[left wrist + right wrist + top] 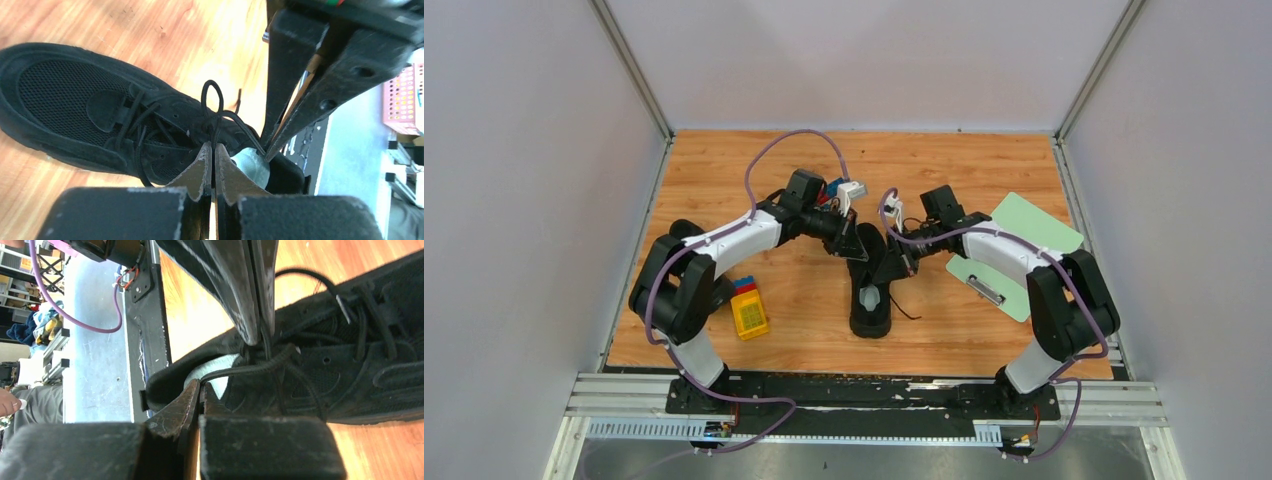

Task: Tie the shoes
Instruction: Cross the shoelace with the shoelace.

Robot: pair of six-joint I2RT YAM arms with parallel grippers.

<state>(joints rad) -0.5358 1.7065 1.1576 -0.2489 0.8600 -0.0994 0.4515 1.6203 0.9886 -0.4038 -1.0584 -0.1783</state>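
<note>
One black shoe [871, 318] lies mid-table with its heel toward the arms; another shows in part under the left arm. In the left wrist view the shoe [55, 100] points its toe left. My left gripper [214, 148] is shut on a lace loop [212, 95] that stands up above the tongue. My right gripper [201, 386] is shut on another lace strand [250, 367], which runs taut across the shoe's [350, 375] opening over the pale insole. From above, the left gripper [861, 252] and right gripper [904, 262] almost meet over the lacing.
A yellow toy block [749, 313] with red and blue pieces lies left of the shoe. To the right, under the right arm, is a pale green clipboard [1021, 250]. Grey walls enclose the wooden table [724, 170] on three sides.
</note>
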